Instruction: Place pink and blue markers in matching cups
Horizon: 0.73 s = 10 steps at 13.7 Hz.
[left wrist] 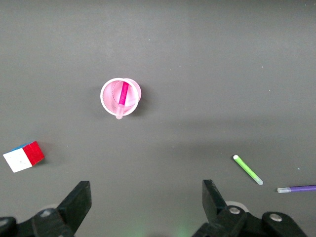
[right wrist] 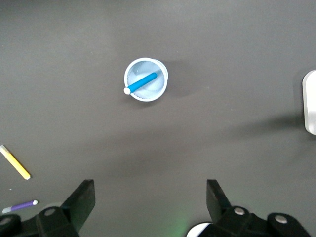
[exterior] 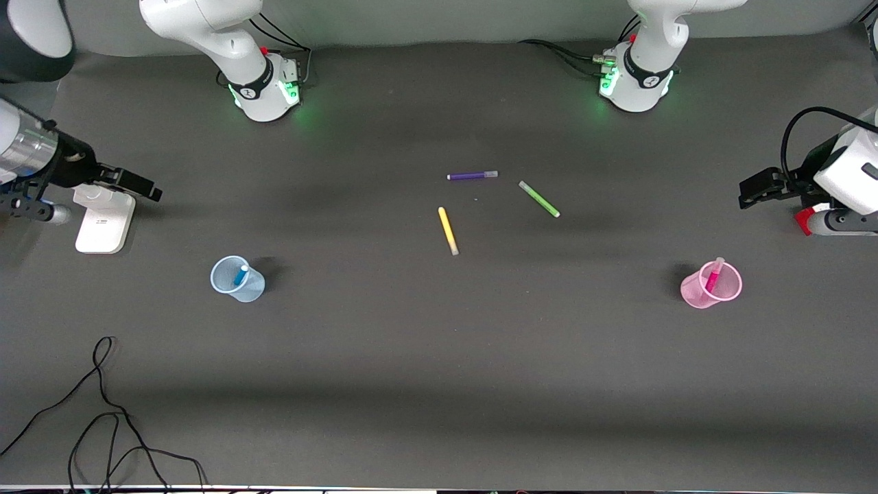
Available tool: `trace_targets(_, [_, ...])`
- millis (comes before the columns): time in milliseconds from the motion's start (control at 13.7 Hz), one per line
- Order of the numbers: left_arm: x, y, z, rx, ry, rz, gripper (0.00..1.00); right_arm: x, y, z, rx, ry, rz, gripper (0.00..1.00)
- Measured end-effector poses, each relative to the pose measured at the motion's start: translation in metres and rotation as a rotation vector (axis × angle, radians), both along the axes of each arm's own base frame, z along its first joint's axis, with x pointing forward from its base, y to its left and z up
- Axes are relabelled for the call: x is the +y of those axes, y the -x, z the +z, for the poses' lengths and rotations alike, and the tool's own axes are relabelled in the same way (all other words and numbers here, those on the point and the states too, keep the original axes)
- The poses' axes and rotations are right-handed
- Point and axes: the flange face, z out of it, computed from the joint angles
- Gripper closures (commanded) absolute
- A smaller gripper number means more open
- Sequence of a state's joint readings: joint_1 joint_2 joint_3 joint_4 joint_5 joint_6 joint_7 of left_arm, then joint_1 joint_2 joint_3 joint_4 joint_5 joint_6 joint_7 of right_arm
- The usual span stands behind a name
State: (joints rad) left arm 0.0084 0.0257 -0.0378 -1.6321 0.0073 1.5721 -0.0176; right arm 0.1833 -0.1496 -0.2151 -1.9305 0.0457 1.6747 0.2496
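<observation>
Task apparently complete: pink marker (exterior: 713, 276) stands in pink cup (exterior: 711, 285) toward the left arm's end of the counter (exterior: 439, 384); blue marker (exterior: 241, 275) in blue cup (exterior: 236, 279) toward the right arm's end. Left gripper (left wrist: 145, 205) and right gripper (right wrist: 150, 205) hover wide open, empty, nothing left to place
</observation>
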Motion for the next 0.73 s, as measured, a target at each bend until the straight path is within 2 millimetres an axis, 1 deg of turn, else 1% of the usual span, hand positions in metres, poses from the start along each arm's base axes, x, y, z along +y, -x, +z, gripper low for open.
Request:
trace_targets(73, [0.0,0.0,0.0,0.0,0.0,0.0,0.0,0.003,-0.002,0.001,-0.01,0.01,-0.002,0.0])
trace_targets(219, [0.0,0.0,-0.001,0.001,0.0,0.0,0.0,0.006,-0.013,0.005,-0.027,0.017,0.002,0.0])
trace_targets(438, [0.0,0.0,-0.001,0.003,0.0,0.0,0.0,0.027,-0.027,0.022,-0.066,0.023,0.07,0.0])
trace_targets(584, [0.0,0.0,-0.002,0.004,0.0,0.001,0.0,0.039,-0.026,0.038,-0.07,0.019,0.144,0.0])
trace_targets(730, [0.001,0.001,-0.003,0.008,0.0,0.001,0.0,0.044,-0.023,0.053,-0.069,0.01,0.206,0.0])
